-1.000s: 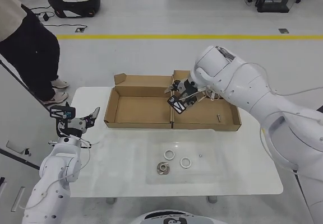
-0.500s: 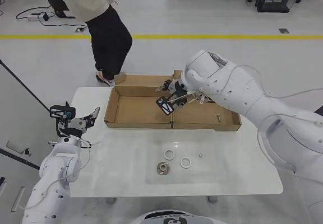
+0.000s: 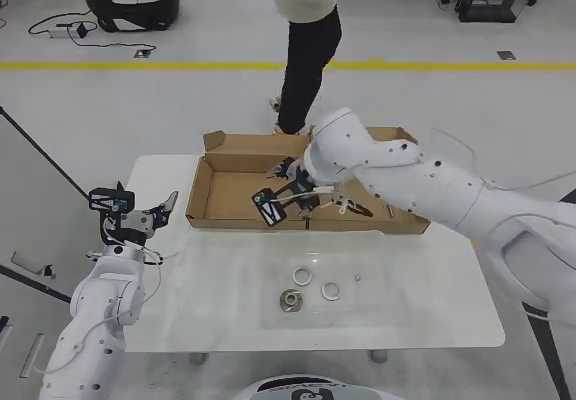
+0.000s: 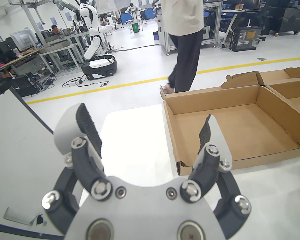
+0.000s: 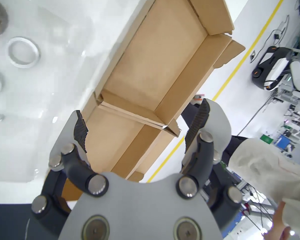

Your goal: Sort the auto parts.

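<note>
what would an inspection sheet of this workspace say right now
surface: glossy white table
job's things: a white ring, a second white ring, a metal flanged part and a small screw lie on the table; behind them the left cardboard box and right cardboard box stand side by side, lids open
clutter: nothing seen
pincers: left pincer open, holding nothing, by the table's left edge; right pincer open, holding nothing, above the boxes near their shared wall
cables: loose cable on the floor, off the table
surroundings: yellow floor line
</note>
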